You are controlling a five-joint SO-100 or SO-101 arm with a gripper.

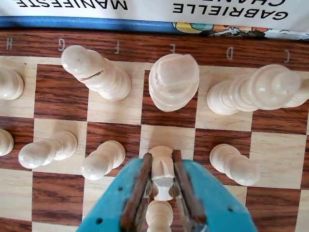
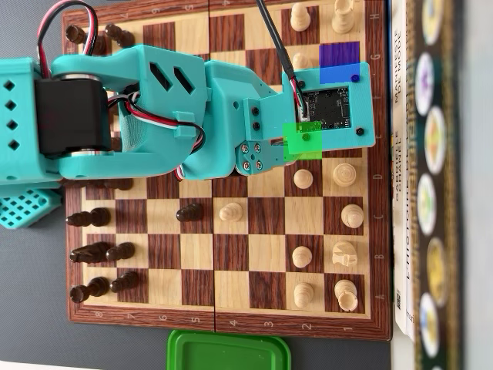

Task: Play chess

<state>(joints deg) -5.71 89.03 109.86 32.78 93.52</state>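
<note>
In the wrist view, the teal claw point(image 1: 163, 193) enters from the bottom centre and is clenched on a white knight point(image 1: 162, 170), its two brown-lined fingers point(image 1: 137, 191) pressing either side of the knight's neck. The knight stands at the bottom centre of the frame, on the chessboard point(image 1: 116, 46) below the letter E. To do this well, I judge the claw should open, then lift straight up until it clears the neighbours, and leave the knight on its target square, upright in the middle. Counted here: three tall white pieces across the upper row, a partial one at the left edge, and five free pawns around the held knight, one cut by the left edge. In the overhead view, the arm point(image 2: 154, 108) covers the upper middle of the board, hiding the claw. I count eleven white pieces at the right and about ten dark pieces at the left. A green lid point(image 2: 229, 351) lies at the bottom edge.
</note>
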